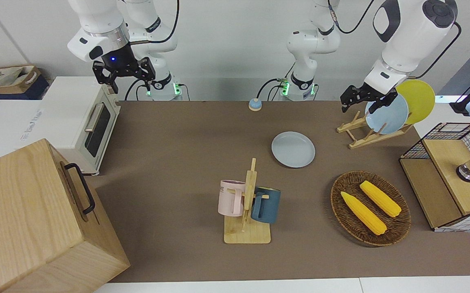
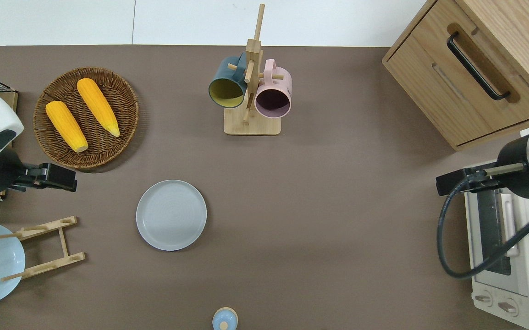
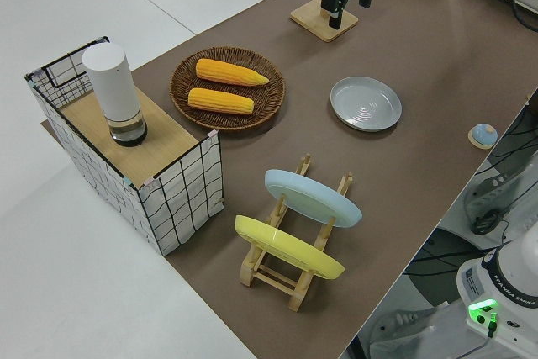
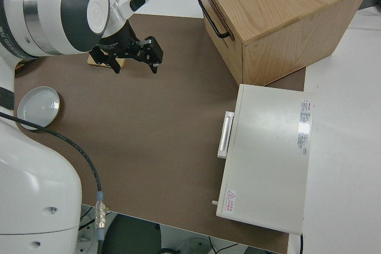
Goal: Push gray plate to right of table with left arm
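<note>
Overhead view: gray plate (image 2: 171,215) flat on the table (image 2: 338,206), between wicker basket (image 2: 129,114) and blue bell (image 2: 224,319). Left gripper (image 2: 65,178) up over bare tabletop beside the basket, well apart from the plate, fingers apart. Right arm parked, fingers spread.

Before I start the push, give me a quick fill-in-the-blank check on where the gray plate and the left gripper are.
1. The gray plate lies flat on the ____.
2. The wicker basket holds two ears of ____.
3. The left gripper, up in the air, is not ____ the gray plate.
4. The right arm is ____.

Missing words: table; corn; touching; parked
</note>
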`<action>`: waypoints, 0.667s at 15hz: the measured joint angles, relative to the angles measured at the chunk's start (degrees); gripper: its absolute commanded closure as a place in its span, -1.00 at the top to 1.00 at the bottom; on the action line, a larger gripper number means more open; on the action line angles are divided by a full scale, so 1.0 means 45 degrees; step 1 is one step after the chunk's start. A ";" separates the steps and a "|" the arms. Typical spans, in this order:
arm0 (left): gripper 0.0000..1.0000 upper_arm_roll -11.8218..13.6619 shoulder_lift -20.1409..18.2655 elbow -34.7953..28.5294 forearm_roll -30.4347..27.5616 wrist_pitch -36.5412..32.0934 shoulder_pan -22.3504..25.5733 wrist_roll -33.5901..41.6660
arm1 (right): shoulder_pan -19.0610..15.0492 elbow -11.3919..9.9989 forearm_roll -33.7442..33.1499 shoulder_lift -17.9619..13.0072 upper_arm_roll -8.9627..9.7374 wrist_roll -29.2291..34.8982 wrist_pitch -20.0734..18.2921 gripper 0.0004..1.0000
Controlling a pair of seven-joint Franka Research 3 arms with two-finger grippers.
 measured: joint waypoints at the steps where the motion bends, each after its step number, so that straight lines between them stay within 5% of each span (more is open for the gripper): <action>1: 0.99 0.0000 -0.0278 -0.0390 0.0000 0.0089 0.0000 -0.0010 | 0.0000 0.0000 0.0000 0.0000 0.0000 0.0000 0.0000 0.97; 10: 0.99 -0.0416 -0.1907 -0.4527 -0.0018 0.3299 -0.0109 -0.0881 | 0.0000 0.0000 0.0000 0.0000 0.0000 0.0000 0.0000 0.97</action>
